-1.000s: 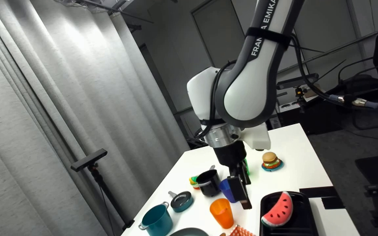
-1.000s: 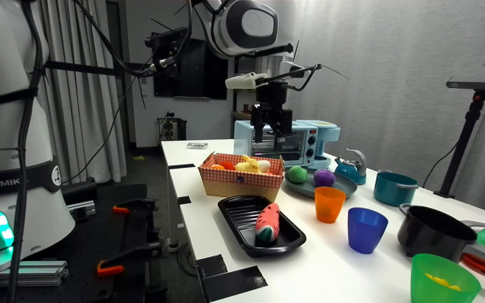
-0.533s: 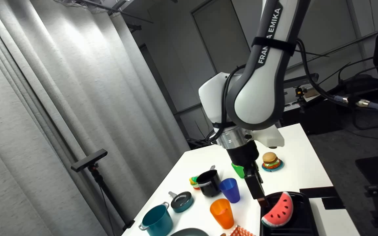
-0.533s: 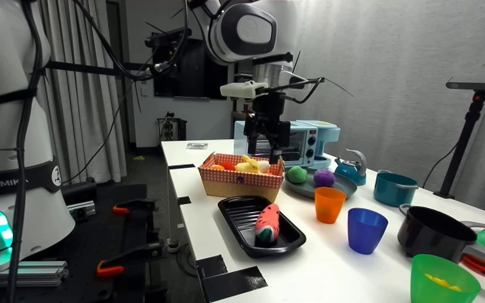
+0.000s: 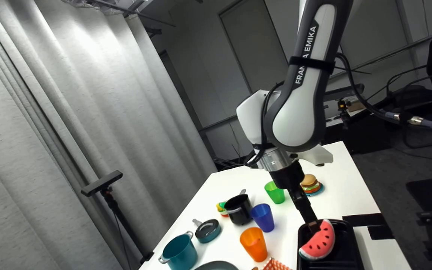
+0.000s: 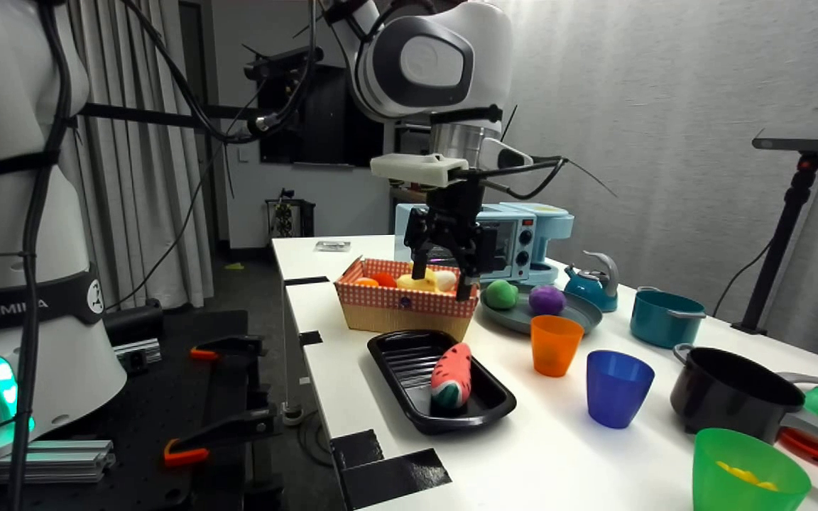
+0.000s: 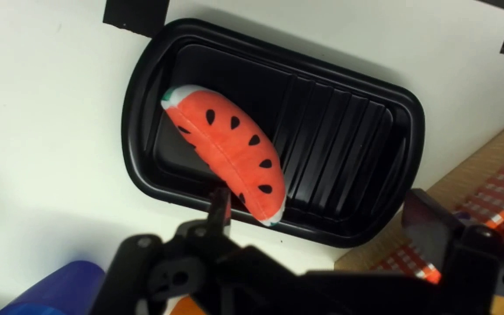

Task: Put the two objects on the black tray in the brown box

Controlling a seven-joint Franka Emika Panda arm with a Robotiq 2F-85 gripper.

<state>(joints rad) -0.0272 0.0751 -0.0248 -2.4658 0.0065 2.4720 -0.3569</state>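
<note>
A red toy watermelon slice (image 7: 234,148) with black seeds lies in the black tray (image 7: 234,65). It shows in both exterior views too (image 5: 319,242) (image 6: 451,376). It is the only thing I see on the tray; the smaller yellowish-orange item cannot be made out for certain. The brown box (image 6: 373,316), with a red-white checked rim, stands just behind the tray in an exterior view and holds several toys. My gripper (image 7: 317,192) is open and empty above the tray, pointing down (image 6: 442,285). In the wrist view one finger lies beside the slice, the other over the box's side.
An orange cup (image 6: 554,348) and a blue cup (image 6: 618,390) stand beside the tray. A grey plate (image 6: 579,312) with green and purple toys stands beside the box. A toy burger (image 5: 309,183), a green cup (image 6: 746,475) and a black pot (image 6: 728,394) stand farther off.
My gripper has moved down and across to the tray, past the cups. It stays open. The watermelon slice, tray and box have not moved.
</note>
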